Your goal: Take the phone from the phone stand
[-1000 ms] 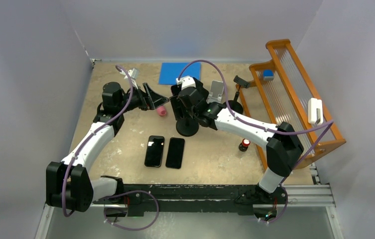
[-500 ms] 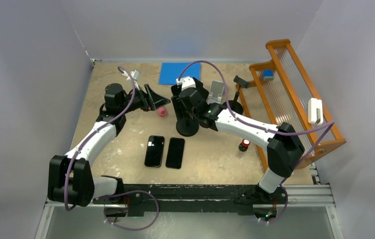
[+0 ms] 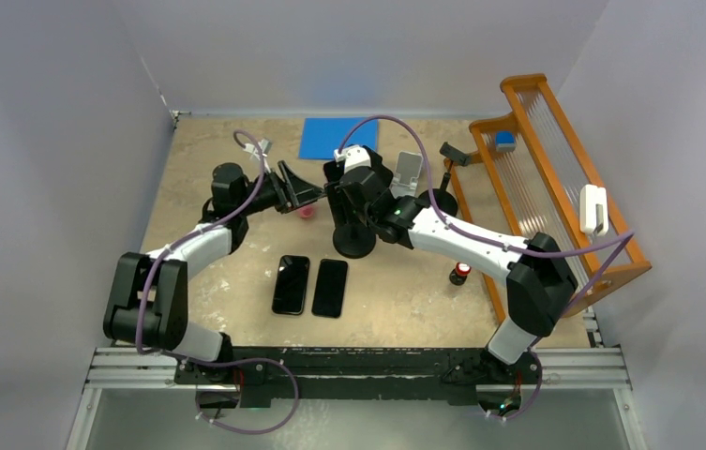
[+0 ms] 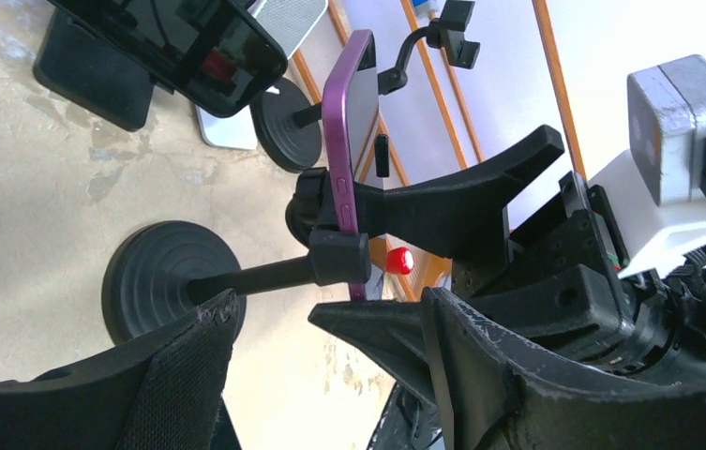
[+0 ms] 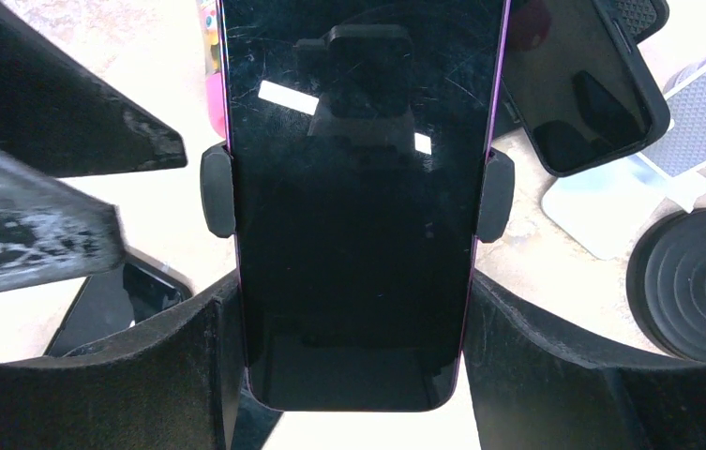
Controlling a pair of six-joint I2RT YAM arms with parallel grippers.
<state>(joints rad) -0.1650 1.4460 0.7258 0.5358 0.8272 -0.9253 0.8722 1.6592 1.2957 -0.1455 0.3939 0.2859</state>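
Observation:
A purple-edged phone (image 5: 358,187) with a black screen lies nearly flat in the clamp of a black phone stand (image 3: 353,242) at mid table. My right gripper (image 5: 360,323) reaches in from above and the right, its fingers (image 5: 189,366) pressed against both long edges of the phone's lower end. In the top view it (image 3: 343,190) sits over the stand. My left gripper (image 4: 269,314) is open just left of the stand (image 4: 157,281), its fingertips about level with the phone and just short of it. In the top view the left gripper (image 3: 307,194) almost meets the right one.
Two dark phones (image 3: 291,284) (image 3: 330,288) lie flat in front of the stand. A pink object (image 3: 307,212) lies under the left gripper. Behind are a blue mat (image 3: 337,138), a white stand (image 3: 408,172) and a second black stand (image 3: 440,202). An orange rack (image 3: 541,178) and a red-capped item (image 3: 460,273) are on the right.
My left arm has stretched to the right and brought its open gripper up close to the stand. The right gripper and the phone have hardly moved.

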